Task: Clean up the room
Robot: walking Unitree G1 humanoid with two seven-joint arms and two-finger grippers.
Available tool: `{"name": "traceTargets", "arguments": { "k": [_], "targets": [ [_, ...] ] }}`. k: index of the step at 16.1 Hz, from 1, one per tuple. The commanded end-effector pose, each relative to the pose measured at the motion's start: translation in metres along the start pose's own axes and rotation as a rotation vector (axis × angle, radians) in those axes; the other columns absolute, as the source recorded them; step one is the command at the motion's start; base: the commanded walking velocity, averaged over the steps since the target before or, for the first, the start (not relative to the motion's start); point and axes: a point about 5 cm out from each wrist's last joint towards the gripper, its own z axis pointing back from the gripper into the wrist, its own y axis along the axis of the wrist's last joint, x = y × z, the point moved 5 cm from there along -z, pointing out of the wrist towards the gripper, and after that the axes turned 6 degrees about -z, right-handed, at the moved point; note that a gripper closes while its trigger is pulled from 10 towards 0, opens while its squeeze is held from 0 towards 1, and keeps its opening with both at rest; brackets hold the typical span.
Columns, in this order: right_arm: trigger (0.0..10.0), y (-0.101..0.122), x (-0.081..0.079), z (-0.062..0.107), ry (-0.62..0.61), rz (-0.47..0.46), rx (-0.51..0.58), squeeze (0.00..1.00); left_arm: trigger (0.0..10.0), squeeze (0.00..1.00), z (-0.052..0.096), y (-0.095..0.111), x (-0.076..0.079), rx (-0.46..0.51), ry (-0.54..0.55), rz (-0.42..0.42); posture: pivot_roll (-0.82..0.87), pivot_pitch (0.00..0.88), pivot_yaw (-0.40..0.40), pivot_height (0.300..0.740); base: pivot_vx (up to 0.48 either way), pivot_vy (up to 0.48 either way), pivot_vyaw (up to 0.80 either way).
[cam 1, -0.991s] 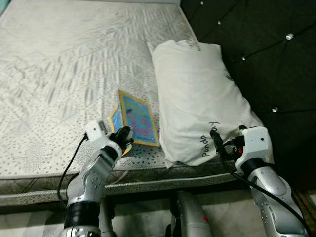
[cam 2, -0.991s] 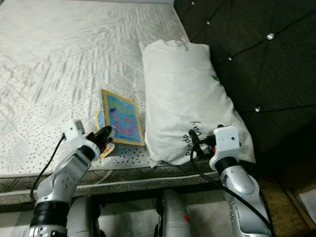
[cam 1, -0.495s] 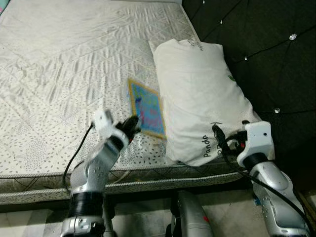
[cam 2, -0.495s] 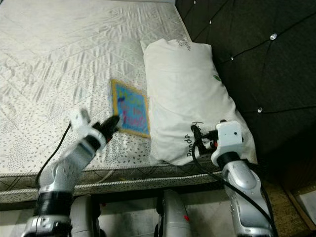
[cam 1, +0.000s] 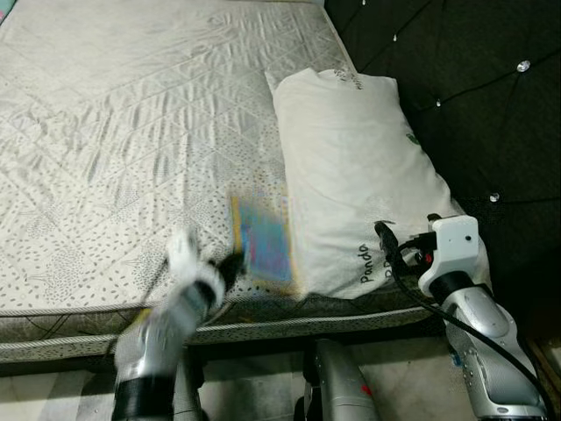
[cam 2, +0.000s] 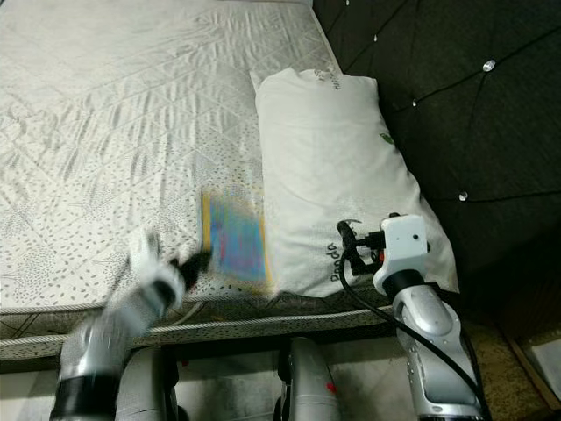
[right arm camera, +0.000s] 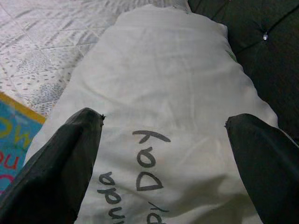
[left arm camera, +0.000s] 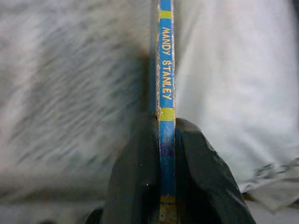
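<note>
L gripper [left arm camera: 167, 154] clamps book [cam 1: 265, 239] | R gripper [right arm camera: 163, 154] wide, over pillow [cam 1: 355, 167]

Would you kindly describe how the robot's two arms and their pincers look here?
Both arms are silver metal tubes with black joint bands. The right arm carries a white boxy wrist housing with a red spot and looping black cables. Each pincer has two long black fingers: right pincer, left pincer. The left arm is motion-blurred.
</note>
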Motion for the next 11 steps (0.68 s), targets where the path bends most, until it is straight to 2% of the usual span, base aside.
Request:
{"name": "traceTargets", "arguments": {
  "k": [1, 2, 3, 5, 7, 8, 11],
  "targets": [
    [10.0, -0.001, 0.006, 0.003, -0.018, 0.003, -0.010, 0.00, 10.0, 0.00, 0.005, -0.001, -0.001, -0.020, -0.001, -0.013, -0.15, 0.160, -0.073, 0.596, 0.000, 0.000, 0.00],
    [10.0, -0.002, 0.006, 0.003, -0.019, 0.003, -0.011, 0.00, 10.0, 0.00, 0.010, -0.004, -0.009, -0.032, 0.022, -0.019, -0.14, 0.162, -0.071, 0.596, 0.000, 0.000, 0.00],
    [10.0, -0.003, 0.005, 0.003, -0.019, 0.000, -0.013, 0.00, 10.0, 0.00, 0.017, -0.007, -0.026, -0.056, 0.067, -0.035, -0.14, 0.163, -0.072, 0.596, 0.000, 0.000, 0.00],
    [10.0, -0.005, 0.000, 0.002, -0.007, -0.007, -0.017, 0.00, 10.0, 0.00, 0.022, -0.004, -0.047, -0.075, 0.114, -0.058, -0.13, 0.165, -0.075, 0.596, 0.000, 0.000, 0.00],
    [10.0, -0.004, -0.001, 0.002, -0.001, -0.007, -0.016, 0.00, 10.0, 0.00, 0.021, 0.003, -0.057, -0.080, 0.124, -0.076, -0.14, 0.163, -0.081, 0.596, 0.000, 0.000, 0.00],
    [10.0, -0.002, 0.001, 0.002, -0.003, -0.005, -0.015, 0.00, 10.0, 0.00, 0.020, 0.008, -0.064, -0.086, 0.136, -0.119, -0.14, 0.163, -0.081, 0.596, 0.000, 0.000, 0.00],
    [10.0, 0.000, 0.007, 0.002, -0.011, 0.004, -0.013, 0.00, 10.0, 0.00, 0.013, 0.023, -0.080, -0.063, 0.181, -0.164, -0.16, 0.161, -0.084, 0.596, 0.000, 0.000, 0.00]
  ]
}}
